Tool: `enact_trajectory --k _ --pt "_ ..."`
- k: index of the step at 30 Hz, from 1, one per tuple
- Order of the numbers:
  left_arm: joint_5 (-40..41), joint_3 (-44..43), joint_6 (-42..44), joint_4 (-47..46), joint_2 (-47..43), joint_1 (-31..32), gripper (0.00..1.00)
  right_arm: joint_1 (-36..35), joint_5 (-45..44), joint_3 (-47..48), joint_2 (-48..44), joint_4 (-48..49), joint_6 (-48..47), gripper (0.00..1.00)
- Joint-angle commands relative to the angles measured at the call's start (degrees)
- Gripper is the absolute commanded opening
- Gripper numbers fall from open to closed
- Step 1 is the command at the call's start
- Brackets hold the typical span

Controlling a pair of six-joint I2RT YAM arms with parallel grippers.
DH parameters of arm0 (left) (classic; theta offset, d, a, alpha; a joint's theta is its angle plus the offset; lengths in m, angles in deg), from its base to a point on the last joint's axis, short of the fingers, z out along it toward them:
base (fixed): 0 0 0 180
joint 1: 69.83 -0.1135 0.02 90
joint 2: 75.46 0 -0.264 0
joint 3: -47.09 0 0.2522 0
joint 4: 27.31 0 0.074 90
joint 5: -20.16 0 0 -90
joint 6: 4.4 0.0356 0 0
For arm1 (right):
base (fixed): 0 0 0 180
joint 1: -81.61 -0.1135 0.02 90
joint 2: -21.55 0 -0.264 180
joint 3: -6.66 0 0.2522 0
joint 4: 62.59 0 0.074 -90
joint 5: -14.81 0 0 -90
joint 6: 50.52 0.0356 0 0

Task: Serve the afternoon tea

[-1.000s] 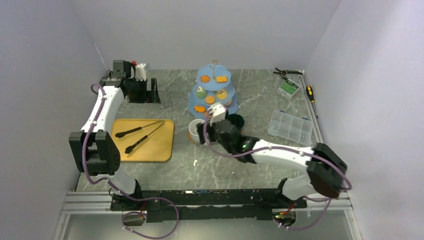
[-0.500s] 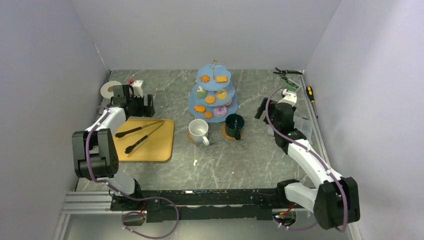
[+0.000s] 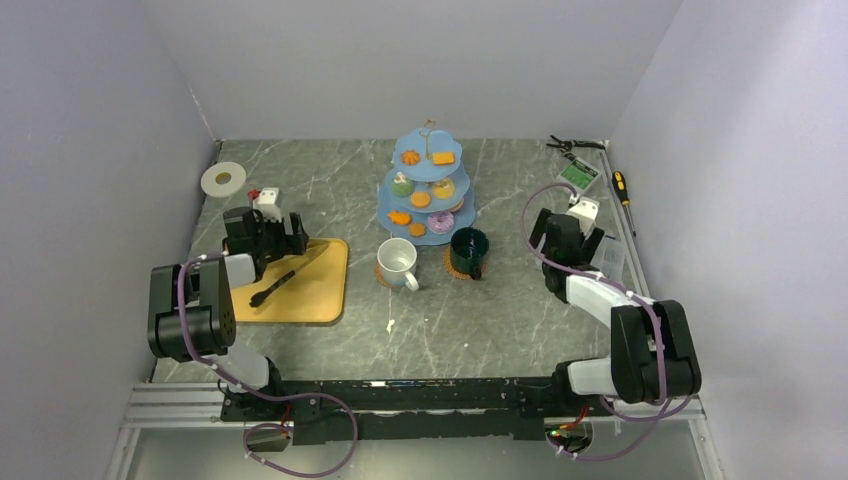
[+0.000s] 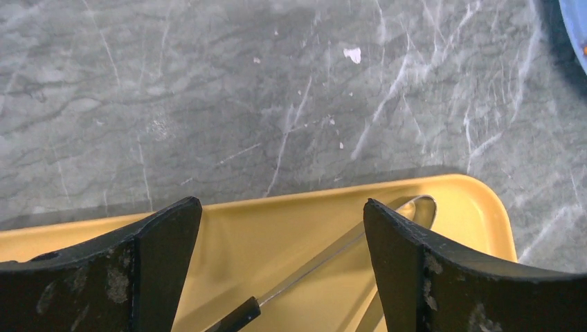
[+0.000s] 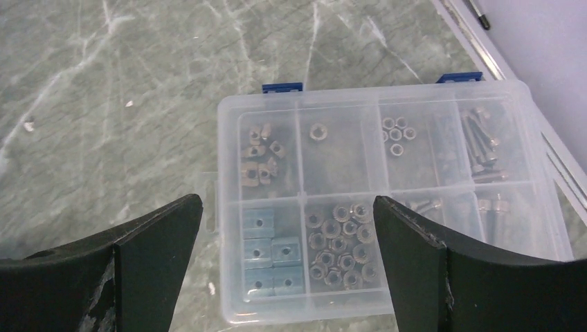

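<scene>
Overhead view: the light-blue three-tier stand point(image 3: 428, 190) sits mid-table toward the far side, loaded with sweets point(image 3: 421, 199). The white mug point(image 3: 397, 263) and dark green mug point(image 3: 468, 250) stand just near of it. Serving looks finished, with both arms folded low at the sides

Left wrist view: the left gripper point(image 4: 278, 207) is spread wide and empty over the yellow tray point(image 4: 450, 200) holding tongs point(image 4: 315, 266)

Right wrist view: the right gripper point(image 5: 287, 207) is spread wide and empty above a clear parts box point(image 5: 387, 207)

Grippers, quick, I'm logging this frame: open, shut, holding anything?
Left gripper: open, empty, above the yellow tray.
Right gripper: open, empty, above the clear parts box.
</scene>
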Motion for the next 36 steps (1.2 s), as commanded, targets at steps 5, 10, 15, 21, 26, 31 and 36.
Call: enact_trajectory --k 5,10,15,21,26,31,36 --pt "3.0 8.9 -4.0 -24.6 1.1 -0.5 0.93 0.1 -5.6 -7.6 2.8 25.1 -5.3 1.0" --pt "4.9 10.5 -4.5 -27.2 0.9 -0.4 0.93 0.1 -6.2 -8.5 2.6 27.0 -6.1 1.0" --pt "6.3 16.2 -5.0 -39.7 2.5 -0.2 0.93 0.0 -6.0 -13.0 -1.0 32.2 -6.8 1.0" --pt "7.6 15.7 -5.6 -39.0 2.9 -0.3 0.93 0.0 -4.9 -15.1 -0.3 38.4 -10.5 1.0" --pt "7.8 15.4 -5.5 -38.3 2.9 -0.2 0.93 0.1 -4.0 -16.7 6.8 51.5 -14.3 1.0" --pt "9.1 13.5 -4.3 -34.4 3.0 1.1 0.93 2.0 2.3 -14.1 7.6 45.2 -12.7 1.0" --pt "10.8 13.3 -3.9 -33.9 2.9 2.1 0.93 1.8 2.7 -18.5 8.9 53.9 -13.6 1.0"
